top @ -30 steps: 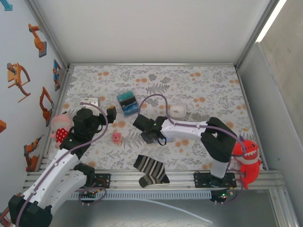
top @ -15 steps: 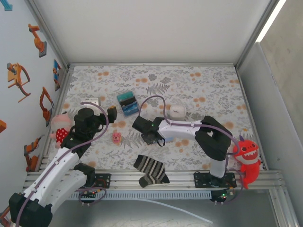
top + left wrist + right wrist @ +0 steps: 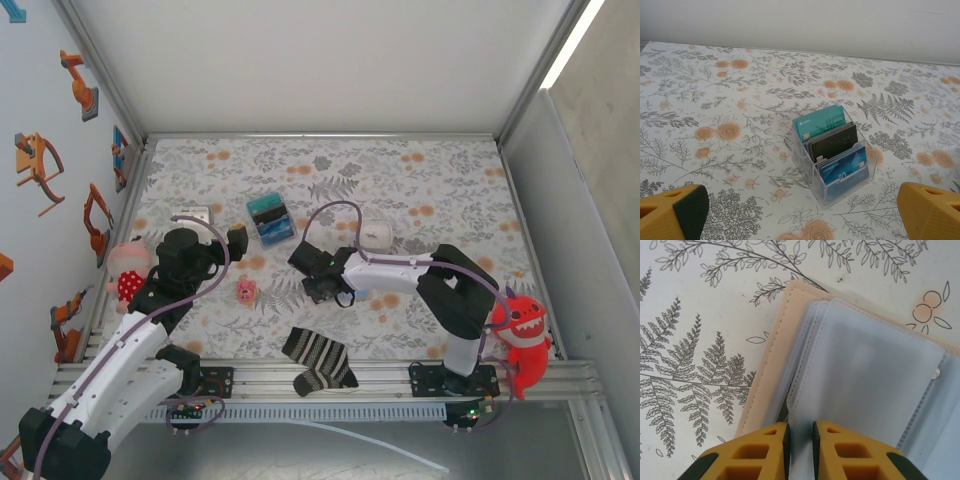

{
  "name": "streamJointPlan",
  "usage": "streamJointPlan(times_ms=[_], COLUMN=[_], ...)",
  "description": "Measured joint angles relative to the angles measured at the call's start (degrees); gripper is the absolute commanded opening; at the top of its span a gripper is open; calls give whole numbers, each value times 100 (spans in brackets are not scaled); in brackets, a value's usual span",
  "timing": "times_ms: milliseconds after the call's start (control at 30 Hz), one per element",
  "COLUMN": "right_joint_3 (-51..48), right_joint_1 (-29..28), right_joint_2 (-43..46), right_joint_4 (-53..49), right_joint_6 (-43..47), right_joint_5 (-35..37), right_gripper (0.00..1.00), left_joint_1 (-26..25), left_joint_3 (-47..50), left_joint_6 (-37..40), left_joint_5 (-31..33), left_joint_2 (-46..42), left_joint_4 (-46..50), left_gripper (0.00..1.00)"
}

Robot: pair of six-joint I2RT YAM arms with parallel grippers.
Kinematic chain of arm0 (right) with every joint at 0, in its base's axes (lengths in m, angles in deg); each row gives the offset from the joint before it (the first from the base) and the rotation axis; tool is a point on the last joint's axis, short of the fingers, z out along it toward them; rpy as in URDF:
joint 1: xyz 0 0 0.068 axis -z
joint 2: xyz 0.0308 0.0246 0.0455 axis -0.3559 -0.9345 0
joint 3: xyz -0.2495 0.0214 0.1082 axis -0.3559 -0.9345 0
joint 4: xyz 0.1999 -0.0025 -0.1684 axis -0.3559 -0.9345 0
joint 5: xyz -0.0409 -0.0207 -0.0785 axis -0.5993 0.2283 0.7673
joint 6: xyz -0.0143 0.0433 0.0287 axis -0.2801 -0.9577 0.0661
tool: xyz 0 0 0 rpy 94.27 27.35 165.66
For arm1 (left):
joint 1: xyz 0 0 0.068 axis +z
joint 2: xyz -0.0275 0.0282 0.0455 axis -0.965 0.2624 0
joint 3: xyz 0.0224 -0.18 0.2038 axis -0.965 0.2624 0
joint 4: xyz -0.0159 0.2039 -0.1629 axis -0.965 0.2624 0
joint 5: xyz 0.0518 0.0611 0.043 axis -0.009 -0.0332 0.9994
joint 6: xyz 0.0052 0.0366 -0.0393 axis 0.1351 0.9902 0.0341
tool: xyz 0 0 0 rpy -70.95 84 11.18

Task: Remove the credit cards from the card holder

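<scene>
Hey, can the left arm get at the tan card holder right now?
Probably not cleanly. The right hand sits over the tan card holder, closing on its clear inner sleeve, blocking the approach. The left hand is open, off to the left, facing the clear card box.

You have a white cloth table cover (image 3: pixel 740 75) printed with grey ferns and orange blossoms, a soft tan card holder (image 3: pixel 764 371) with frosted blue-grey sleeves, a clear plastic box (image 3: pixel 826 197) showing teal, black and blue contents — and a black-and-cream striped sock (image 3: pixel 318 360).
</scene>
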Motion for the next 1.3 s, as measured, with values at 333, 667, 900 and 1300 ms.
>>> streamJointPlan(times_ms=[333,667,900,1300], right_joint_3=[-286,-437,-439,-739], right_joint_1=[122,127,127,243], right_joint_2=[221,442,741,1051], right_joint_4=[313,612,520,474], right_joint_6=[-22,-42,-129,-358], right_joint_5=[-256,-942,-868,-739], right_gripper=[5,3,3,10], left_joint_1=[0,-68,-238,-1261], left_joint_3=[0,-7,-129,-522], left_joint_6=[-37,-37,-33,367], left_joint_5=[-153,-229,-240,450], left_joint_2=[-61,-289,-105,531], left_joint_4=[63,59,39,9], left_gripper=[97,97,97,97])
